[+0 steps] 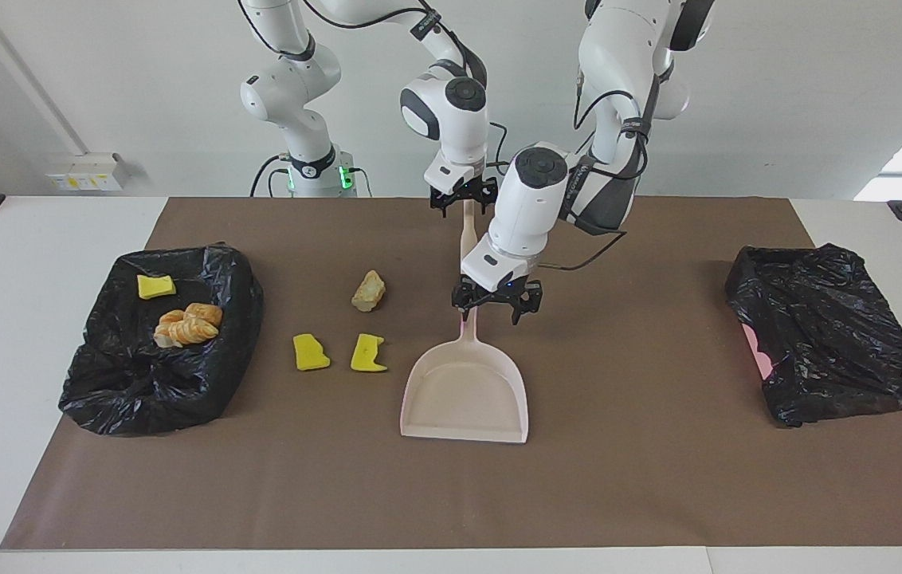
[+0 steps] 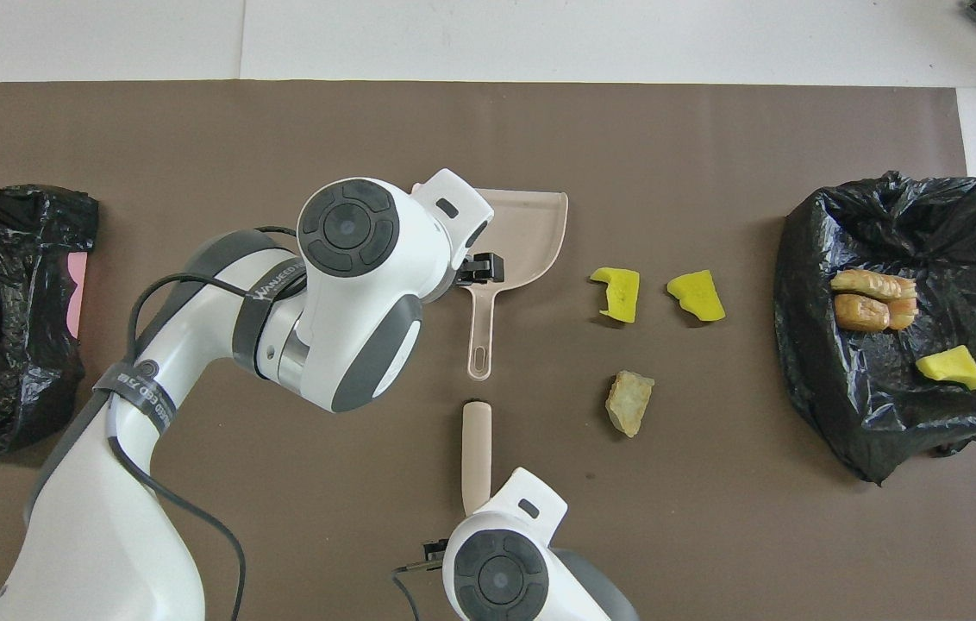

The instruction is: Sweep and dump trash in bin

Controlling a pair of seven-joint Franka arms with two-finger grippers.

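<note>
Left tool: jaws open, over the handle of the pale pink plastic dustpan, about where the handle meets the pan. The fingertips are still well above the handle; nothing is gripped.

Right tool: at the robot-side end of a pale beige stick, near the robots' edge of the counter. Can't tell if it's clamped on the stick or just around it. The stick runs in line with the dustpan handle, nearer the robots than the pan.

The dustpan is flat on the brown paper mat at mid-counter, with its mouth toward the edge away from the robots.

Trash on the mat, beside the dustpan toward the right arm's end:
- two yellow sponge scraps, side by side and apart, level with the pan's neck
- one rough beige lump, nearer the robots than the scraps

None of it touches the pan.

The bin lined with a black plastic bag is at the right arm's end of the counter. It holds a yellow sponge piece and orange ridged lumps.

A second black bag sits at the left arm's end, with a bit of pink showing at its edge.
</note>
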